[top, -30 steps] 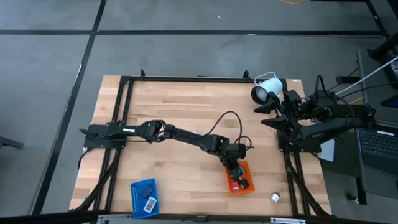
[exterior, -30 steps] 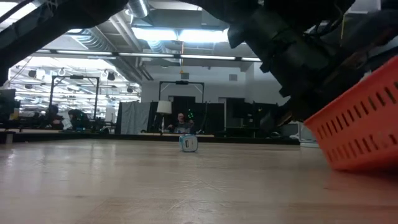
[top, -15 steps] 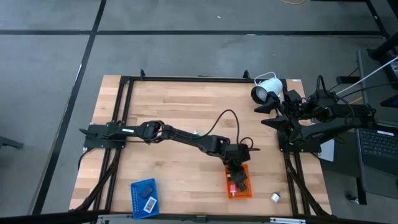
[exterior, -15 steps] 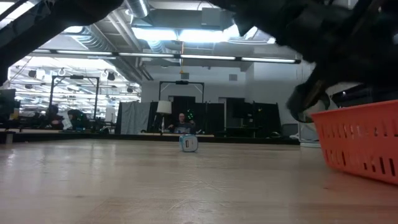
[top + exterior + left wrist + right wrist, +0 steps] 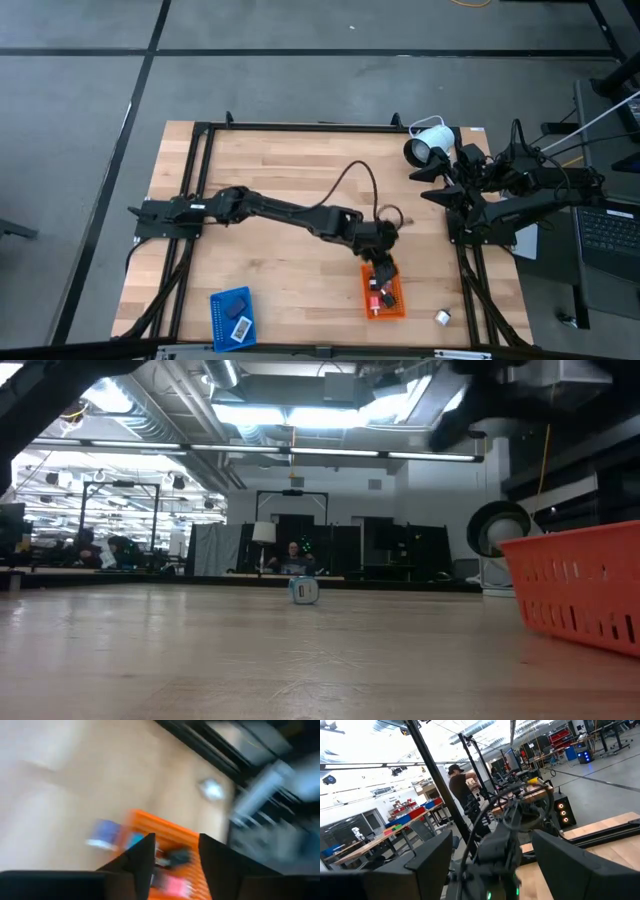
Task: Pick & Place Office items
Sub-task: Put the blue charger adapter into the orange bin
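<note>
The left gripper (image 5: 383, 272) is seen at the lower centre-right of the high view, above the orange tray (image 5: 369, 296), its fingers parted and empty, probably for a release. Small office items (image 5: 380, 296) are gathered inside. The right gripper (image 5: 437, 172) is parked open at upper right.

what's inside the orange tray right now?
In the orange tray, the high view shows a red piece and a small black piece. The left gripper overhangs its far end, covering whatever lies there.
</note>
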Controlling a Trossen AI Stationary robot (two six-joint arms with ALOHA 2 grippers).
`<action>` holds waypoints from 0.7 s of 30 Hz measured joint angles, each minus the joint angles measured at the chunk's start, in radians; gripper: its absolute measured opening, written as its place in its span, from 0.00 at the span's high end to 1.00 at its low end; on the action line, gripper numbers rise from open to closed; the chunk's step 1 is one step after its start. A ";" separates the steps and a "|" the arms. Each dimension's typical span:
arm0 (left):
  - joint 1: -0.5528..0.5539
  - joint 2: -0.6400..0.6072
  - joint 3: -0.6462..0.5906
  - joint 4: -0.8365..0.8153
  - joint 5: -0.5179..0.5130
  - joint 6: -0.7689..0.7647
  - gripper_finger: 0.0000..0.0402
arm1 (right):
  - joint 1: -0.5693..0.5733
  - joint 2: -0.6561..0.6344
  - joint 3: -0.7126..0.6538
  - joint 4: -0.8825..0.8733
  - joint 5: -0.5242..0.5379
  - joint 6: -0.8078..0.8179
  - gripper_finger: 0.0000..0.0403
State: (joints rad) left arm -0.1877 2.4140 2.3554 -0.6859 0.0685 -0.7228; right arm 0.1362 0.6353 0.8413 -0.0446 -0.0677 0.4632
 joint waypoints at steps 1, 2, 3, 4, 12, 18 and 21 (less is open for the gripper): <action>0.006 -0.011 0.000 -0.030 -0.061 -0.021 0.61 | 0.000 0.000 0.000 0.000 0.000 0.000 0.31; 0.012 -0.026 0.000 -0.067 -0.125 -0.057 0.58 | 0.000 0.000 0.000 0.000 0.000 0.000 0.31; 0.020 -0.038 0.000 -0.120 -0.198 -0.106 0.56 | 0.000 0.000 0.000 0.000 0.000 0.001 0.31; 0.027 -0.049 0.000 -0.162 -0.261 -0.162 0.53 | 0.000 0.000 0.000 0.000 0.000 0.000 0.31; 0.071 -0.067 -0.013 -0.701 -0.521 -0.808 0.38 | 0.000 0.000 0.000 0.000 -0.011 -0.004 0.31; 0.119 -0.063 -0.089 -0.764 -0.421 -0.894 0.35 | 0.000 0.000 0.000 0.000 -0.057 -0.007 0.31; 0.144 -0.062 -0.142 -0.729 -0.345 -0.891 0.35 | 0.000 0.000 0.000 -0.001 -0.086 -0.006 0.31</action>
State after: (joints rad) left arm -0.0437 2.3520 2.2131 -1.4148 -0.2768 -1.6133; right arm 0.1363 0.6357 0.8413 -0.0452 -0.1537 0.4573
